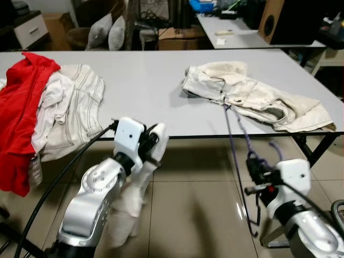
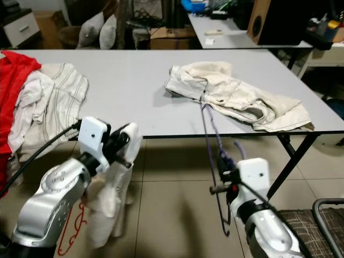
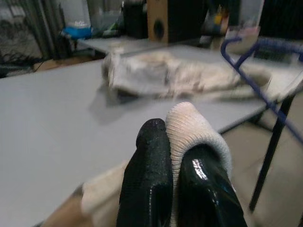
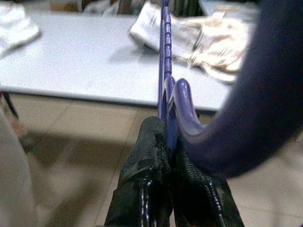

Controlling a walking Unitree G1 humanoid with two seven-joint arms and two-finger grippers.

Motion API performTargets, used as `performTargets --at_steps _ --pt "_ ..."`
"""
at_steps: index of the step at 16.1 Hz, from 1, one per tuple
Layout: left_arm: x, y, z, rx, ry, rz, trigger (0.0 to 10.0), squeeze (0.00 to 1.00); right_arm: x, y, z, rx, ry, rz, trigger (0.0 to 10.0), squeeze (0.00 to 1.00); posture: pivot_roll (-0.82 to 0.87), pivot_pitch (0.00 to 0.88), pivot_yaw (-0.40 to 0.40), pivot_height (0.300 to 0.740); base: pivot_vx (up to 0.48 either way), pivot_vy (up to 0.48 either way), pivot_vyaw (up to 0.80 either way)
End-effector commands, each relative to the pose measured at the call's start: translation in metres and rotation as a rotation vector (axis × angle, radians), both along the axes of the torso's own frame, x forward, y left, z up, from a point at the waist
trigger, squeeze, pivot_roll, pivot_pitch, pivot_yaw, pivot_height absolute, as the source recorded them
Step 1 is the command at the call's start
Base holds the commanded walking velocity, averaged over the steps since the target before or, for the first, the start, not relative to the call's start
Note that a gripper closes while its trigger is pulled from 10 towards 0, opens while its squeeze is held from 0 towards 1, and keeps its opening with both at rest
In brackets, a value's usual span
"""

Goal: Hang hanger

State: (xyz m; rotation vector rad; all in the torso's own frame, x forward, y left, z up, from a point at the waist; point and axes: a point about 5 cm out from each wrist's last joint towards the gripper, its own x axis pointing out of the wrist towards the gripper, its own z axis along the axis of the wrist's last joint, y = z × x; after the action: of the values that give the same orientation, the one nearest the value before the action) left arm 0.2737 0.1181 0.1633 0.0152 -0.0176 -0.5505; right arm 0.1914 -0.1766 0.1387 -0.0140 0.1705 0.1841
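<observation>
Two silver robot arms reach forward at the near edge of the scene, over a tiled floor (image 1: 193,215) in front of a long grey tabletop (image 1: 150,91). Clamped in the right hand (image 4: 166,142) is a purple hanger (image 1: 239,156); the two black fingers (image 4: 147,156) press tight together on its wire just below the curved hook. From that grip the hanger's thin frame stands up in front of the tabletop's front edge, its top overlapping the cream trousers (image 1: 252,97) lying crumpled on the right part of the tabletop, while a lower loop hangs down beside the wrist. Whether the hanger touches the trousers cannot be told.

The left hand (image 3: 173,142) is closed on a cream garment (image 1: 129,209); a fold of ribbed fabric is pinched between its black fingers (image 3: 147,179), and the rest of the cloth hangs toward the floor below the tabletop's edge.

On the left end of the tabletop lies a heap of clothes: a red garment (image 1: 21,113) draped over the edge, with striped white trousers (image 1: 75,107) just beside it. Behind the tabletop stand grey cushions (image 1: 110,32), a second table (image 1: 242,37) and a wooden speaker (image 1: 271,21).
</observation>
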Motion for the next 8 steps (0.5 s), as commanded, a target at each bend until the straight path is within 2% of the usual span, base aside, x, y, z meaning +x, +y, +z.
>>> performTargets --at_steps 1,3,6,7,8 --pt "0.003 -0.001 0.02 -0.054 -0.063 -0.012 10.0 0.0 0.002 0.001 0.013 0.024 -0.073 0.004 10.0 0.0 -0.1 0.0 0.036 0.74 0.0 0.0 0.0" --pt "0.013 -0.011 0.056 -0.144 -0.151 -0.066 10.0 0.0 0.008 0.001 0.025 0.063 -0.142 0.002 10.0 0.0 -0.09 0.0 0.025 0.74 0.0 0.0 0.0" --pt "0.035 -0.023 0.1 -0.222 -0.277 -0.1 10.0 0.0 0.011 0.002 0.027 0.084 -0.158 0.001 10.0 0.0 -0.08 0.0 0.014 0.74 0.284 0.0 0.0" --pt "0.042 -0.025 0.115 -0.257 -0.308 -0.101 10.0 0.0 0.012 0.003 0.028 0.086 -0.16 0.002 10.0 0.0 -0.09 0.0 0.015 0.74 0.307 0.0 -0.46" --pt "0.045 -0.025 0.12 -0.271 -0.314 -0.098 10.0 0.0 0.012 0.004 0.028 0.09 -0.161 0.003 10.0 0.0 -0.09 0.0 0.016 0.74 0.315 0.0 -0.8"
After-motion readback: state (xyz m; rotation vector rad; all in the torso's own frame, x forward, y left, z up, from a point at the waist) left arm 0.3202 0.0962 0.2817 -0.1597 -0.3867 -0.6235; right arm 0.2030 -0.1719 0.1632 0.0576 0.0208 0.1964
